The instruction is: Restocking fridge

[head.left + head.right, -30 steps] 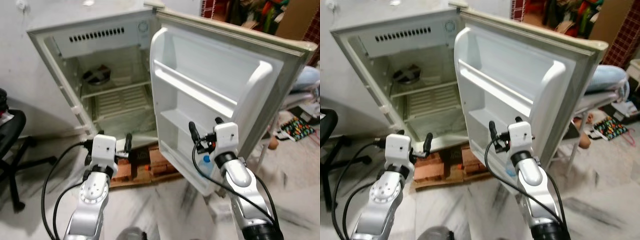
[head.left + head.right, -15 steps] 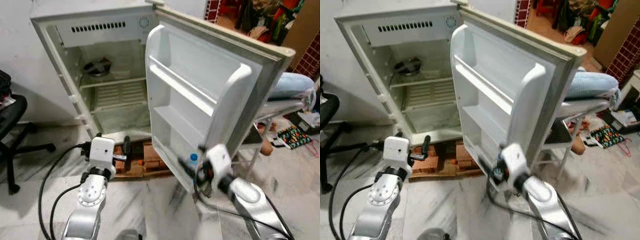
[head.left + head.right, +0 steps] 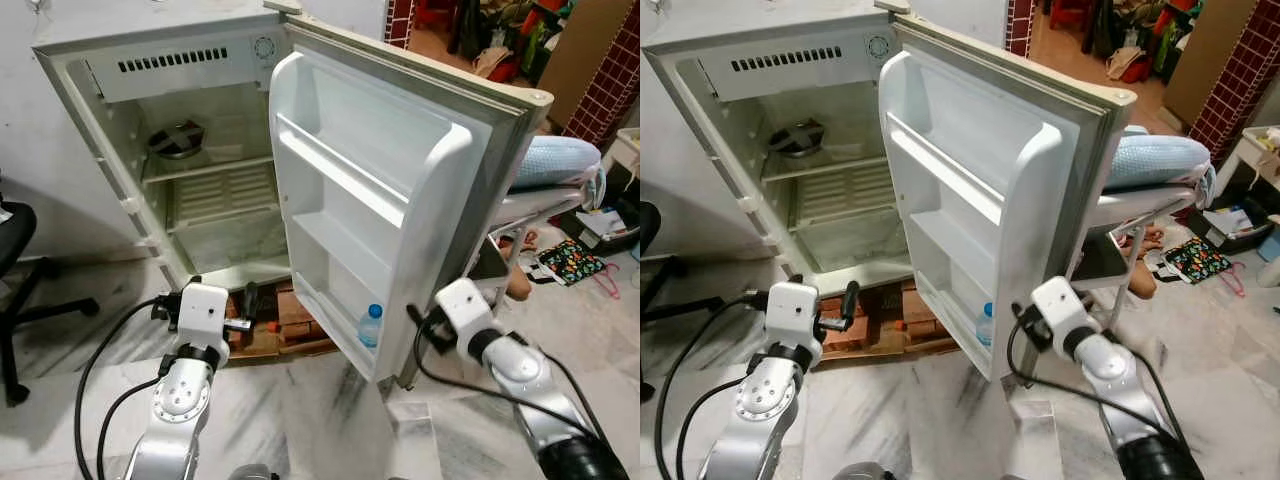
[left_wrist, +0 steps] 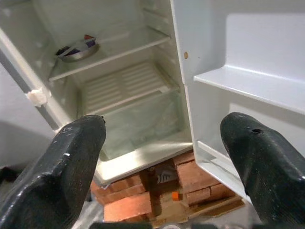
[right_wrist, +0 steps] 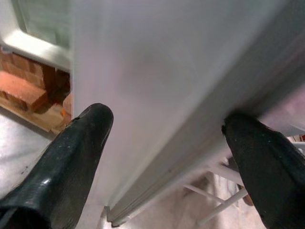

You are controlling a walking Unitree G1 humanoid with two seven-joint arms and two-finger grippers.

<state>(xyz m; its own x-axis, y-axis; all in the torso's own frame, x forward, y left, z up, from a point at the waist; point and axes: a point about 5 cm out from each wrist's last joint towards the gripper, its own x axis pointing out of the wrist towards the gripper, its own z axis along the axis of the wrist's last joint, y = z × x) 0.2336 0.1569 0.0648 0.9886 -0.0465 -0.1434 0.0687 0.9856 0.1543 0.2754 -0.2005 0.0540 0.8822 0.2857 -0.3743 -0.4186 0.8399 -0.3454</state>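
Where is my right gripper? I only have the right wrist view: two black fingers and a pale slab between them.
Observer: That slab is the free edge of the open fridge door; the right gripper is open beside its lower end.
Operator: Anything stocked yet?
Observer: A water bottle with a blue cap stands in the door's bottom shelf.
Operator: And inside the cabinet?
Observer: A metal bowl sits on the upper shelf.
Operator: Left gripper?
Observer: The left gripper is open, low before the cabinet.

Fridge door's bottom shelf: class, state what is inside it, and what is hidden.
A water bottle with a blue cap stands in the door's bottom shelf. The shelf's front wall covers its lower part.
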